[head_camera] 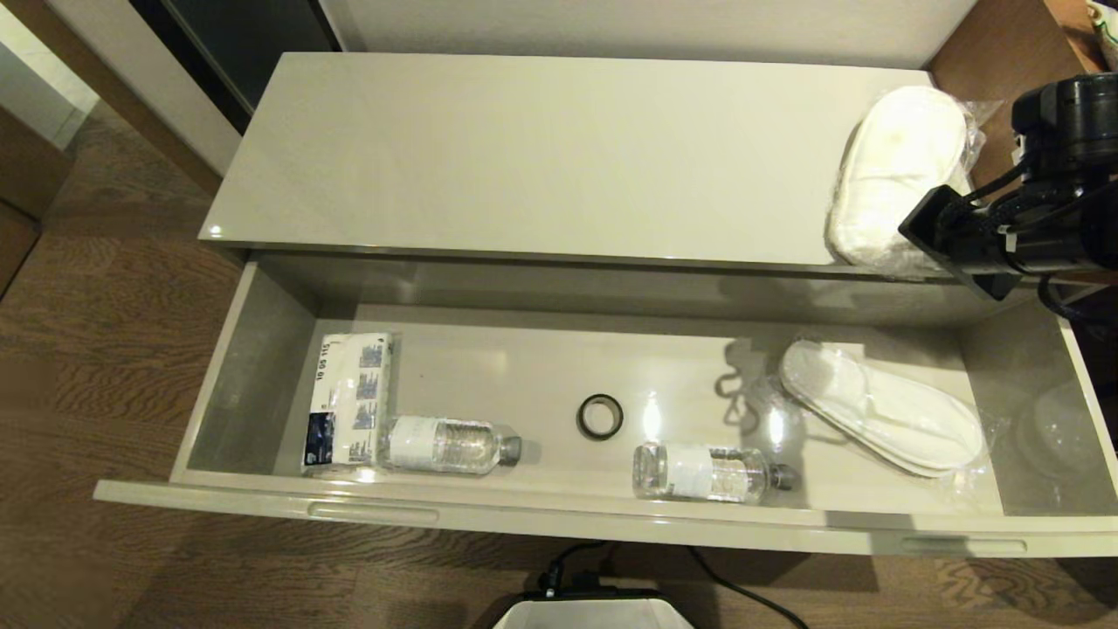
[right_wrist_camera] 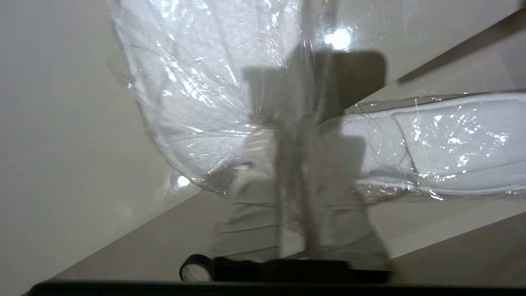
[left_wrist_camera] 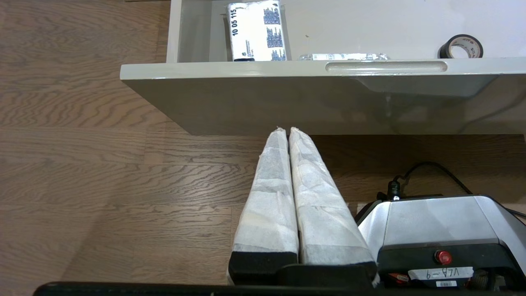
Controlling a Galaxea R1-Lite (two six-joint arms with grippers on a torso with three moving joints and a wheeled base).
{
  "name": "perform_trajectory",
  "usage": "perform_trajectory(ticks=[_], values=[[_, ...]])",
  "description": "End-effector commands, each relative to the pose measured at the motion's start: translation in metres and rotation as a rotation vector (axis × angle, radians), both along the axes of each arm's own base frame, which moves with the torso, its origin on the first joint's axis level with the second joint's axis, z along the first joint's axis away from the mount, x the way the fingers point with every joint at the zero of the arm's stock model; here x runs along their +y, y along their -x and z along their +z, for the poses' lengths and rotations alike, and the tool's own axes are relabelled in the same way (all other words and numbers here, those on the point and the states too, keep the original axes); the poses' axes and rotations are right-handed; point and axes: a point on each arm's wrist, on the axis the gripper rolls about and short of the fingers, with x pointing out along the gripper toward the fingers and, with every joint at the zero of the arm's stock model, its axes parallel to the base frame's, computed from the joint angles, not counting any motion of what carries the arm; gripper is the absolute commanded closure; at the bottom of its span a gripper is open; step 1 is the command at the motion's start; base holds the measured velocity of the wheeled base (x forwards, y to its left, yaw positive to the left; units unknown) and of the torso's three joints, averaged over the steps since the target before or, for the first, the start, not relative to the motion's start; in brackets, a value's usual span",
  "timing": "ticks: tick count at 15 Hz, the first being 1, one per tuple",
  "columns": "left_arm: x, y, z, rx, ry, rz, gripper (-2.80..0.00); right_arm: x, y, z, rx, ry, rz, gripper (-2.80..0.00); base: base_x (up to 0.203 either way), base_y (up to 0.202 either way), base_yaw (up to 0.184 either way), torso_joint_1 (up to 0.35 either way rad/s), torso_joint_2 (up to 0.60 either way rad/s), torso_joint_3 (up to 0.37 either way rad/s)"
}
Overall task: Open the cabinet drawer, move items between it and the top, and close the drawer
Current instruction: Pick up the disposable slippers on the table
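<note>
The cabinet drawer (head_camera: 559, 517) stands pulled out under the glossy cream top (head_camera: 524, 148). One plastic-wrapped white slipper pair (head_camera: 891, 166) lies at the top's right end. My right arm (head_camera: 1004, 236) reaches to its near end. In the right wrist view my right gripper (right_wrist_camera: 294, 131) has its fingers drawn together on that pair's clear wrap (right_wrist_camera: 197, 82). A second slipper pair (head_camera: 882, 406) and two water bottles (head_camera: 445, 444) (head_camera: 707, 473) lie in the drawer. My left gripper (left_wrist_camera: 287, 130) hangs shut and empty over the floor, below the drawer front (left_wrist_camera: 287, 68).
A white-and-blue tissue pack (head_camera: 349, 397) lies at the drawer's left end and a black ring (head_camera: 600, 417) at its middle. Something clear (head_camera: 1061, 428) sits at the drawer's right end. Brown wooden furniture (head_camera: 1004, 44) adjoins the top on the right. My base (left_wrist_camera: 435, 230) stands before the drawer.
</note>
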Motion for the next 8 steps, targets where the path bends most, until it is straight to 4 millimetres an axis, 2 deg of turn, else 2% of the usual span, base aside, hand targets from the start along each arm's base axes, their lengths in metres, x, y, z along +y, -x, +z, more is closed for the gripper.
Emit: perform_trajectory(ticks=[1, 5, 8], values=[[0.0, 0.0, 0.0, 0.001, 0.0, 0.0, 0.0, 0.0, 0.001, 0.001, -0.001, -0.004, 0.0, 0.0, 0.0, 0.0, 0.0, 0.0, 0.0, 0.0], [0.0, 0.0, 0.0, 0.001, 0.0, 0.0, 0.0, 0.0, 0.005, 0.006, -0.013, -0.018, -0.001, 0.0, 0.0, 0.0, 0.0, 0.0, 0.0, 0.0], [0.0, 0.0, 0.0, 0.001, 0.0, 0.0, 0.0, 0.0, 0.021, 0.017, -0.008, -0.042, 0.05, 0.0, 0.0, 0.0, 0.0, 0.0, 0.0, 0.0]])
